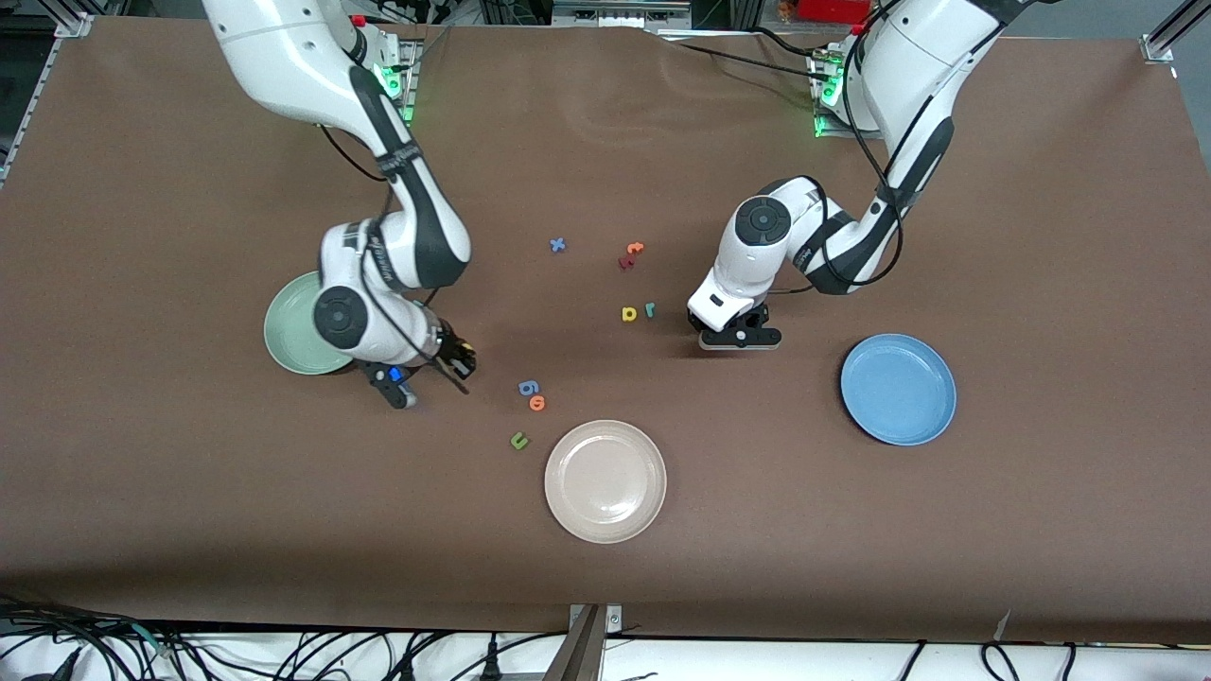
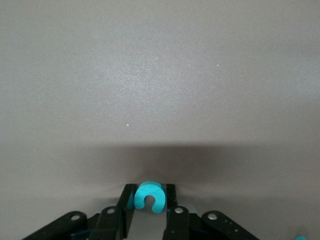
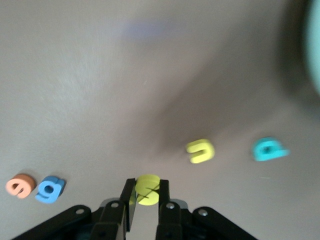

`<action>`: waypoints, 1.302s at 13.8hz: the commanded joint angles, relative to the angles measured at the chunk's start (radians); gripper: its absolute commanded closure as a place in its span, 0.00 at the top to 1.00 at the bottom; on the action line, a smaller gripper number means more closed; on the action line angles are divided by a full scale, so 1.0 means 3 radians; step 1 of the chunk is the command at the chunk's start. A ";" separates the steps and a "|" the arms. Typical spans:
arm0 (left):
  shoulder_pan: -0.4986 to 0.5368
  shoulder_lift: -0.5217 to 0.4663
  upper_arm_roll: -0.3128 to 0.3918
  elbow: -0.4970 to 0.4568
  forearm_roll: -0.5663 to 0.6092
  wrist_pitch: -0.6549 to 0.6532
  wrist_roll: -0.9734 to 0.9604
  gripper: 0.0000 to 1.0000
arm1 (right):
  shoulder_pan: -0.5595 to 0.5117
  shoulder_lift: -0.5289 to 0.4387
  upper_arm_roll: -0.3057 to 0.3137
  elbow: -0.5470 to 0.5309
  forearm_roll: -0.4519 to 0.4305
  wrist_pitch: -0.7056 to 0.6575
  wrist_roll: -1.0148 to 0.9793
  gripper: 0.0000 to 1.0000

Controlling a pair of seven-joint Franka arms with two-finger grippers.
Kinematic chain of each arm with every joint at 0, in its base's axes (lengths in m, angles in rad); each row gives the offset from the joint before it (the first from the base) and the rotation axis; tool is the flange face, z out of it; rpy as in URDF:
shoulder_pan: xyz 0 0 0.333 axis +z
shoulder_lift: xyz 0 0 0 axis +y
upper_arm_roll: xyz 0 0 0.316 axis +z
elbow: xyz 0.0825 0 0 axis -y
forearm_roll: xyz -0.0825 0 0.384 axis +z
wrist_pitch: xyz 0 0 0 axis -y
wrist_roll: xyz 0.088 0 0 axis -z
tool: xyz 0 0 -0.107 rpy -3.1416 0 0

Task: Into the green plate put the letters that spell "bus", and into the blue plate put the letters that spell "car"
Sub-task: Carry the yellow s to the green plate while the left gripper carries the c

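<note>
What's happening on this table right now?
Two robot arms are sorting small foam letters onto plates. The right gripper, beside the green plate, is shut on a yellow letter; a yellow "u" and a teal letter lie nearby. The left gripper is down on the table, between the loose letters and the blue plate, closing around a teal "c". The blue plate holds nothing yet.

green plate (image 1: 289, 333) mint | blue plate (image 1: 898, 389) medium blue | table (image 1: 1041, 236) brown

Two glossy white arms (image 1: 397, 236), dark grey joint bands, round black joint caps, black cables along links, black grippers (image 1: 741, 338), silver screws
</note>
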 commanded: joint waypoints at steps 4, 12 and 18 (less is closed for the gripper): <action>0.0007 0.0041 0.0013 0.0039 0.0114 -0.0085 -0.0139 0.23 | -0.0025 -0.0235 -0.0689 -0.0002 -0.0121 -0.0701 -0.1801 0.00; 0.0104 -0.0016 -0.0003 0.0554 -0.0033 -0.1008 0.0340 0.06 | -0.0332 -0.0128 -0.0926 -0.0620 -0.0110 -0.0100 -0.3962 0.00; 0.0615 -0.0011 0.0002 0.1133 -0.0647 -0.1844 0.1985 0.06 | -0.0419 -0.0082 -0.0952 -0.0846 -0.0115 0.0101 -0.4250 0.07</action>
